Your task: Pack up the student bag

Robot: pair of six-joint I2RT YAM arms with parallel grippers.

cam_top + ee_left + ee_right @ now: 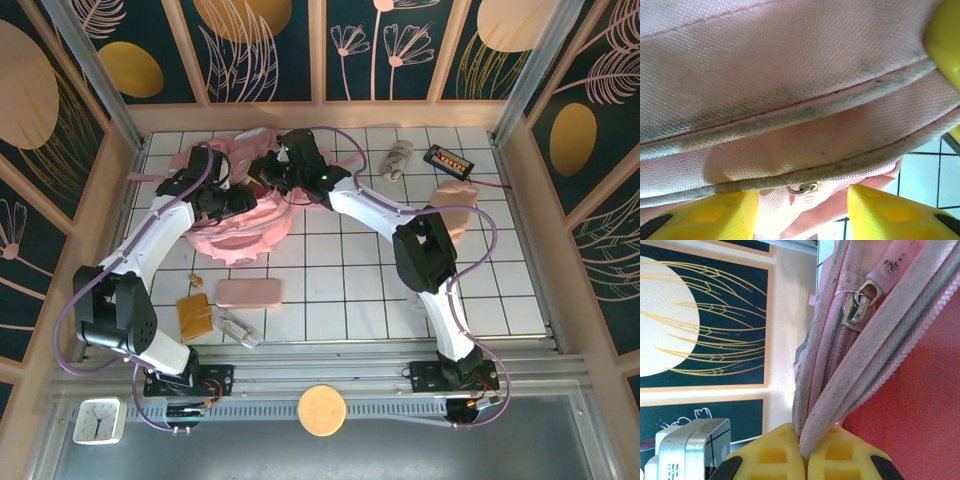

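You have the student bag [232,238] lying on the bench [500,300], and every place below is given from that bag. In the top view its long axis runs roughly from the far edge of the bench towards the arm bases. The rounded pink end points at the bases, and the long straps [345,150] trail off its far end. Its mouth faces upward, with red lining [920,405] showing inside.

Your right pincer [805,455] sits at the bag's far right rim. Its two yellow fingers are pressed together on the piped zip edge of the opening, so it is clamped on the bag itself. A metal zip pull [858,305] hangs on that edge just above the grip.

Your left pincer [802,200] is over the middle of the bag, on its left flank. Its fingers stand about half spread, with the bag's piped pink fabric lying across them and a small metal ring [802,188] between the tips. The fingers do not pinch any cloth yet.

A flat pink pencil case [250,292] lies just beside the bag's near end. A beige pouch [458,212] sits well apart to the bag's right.
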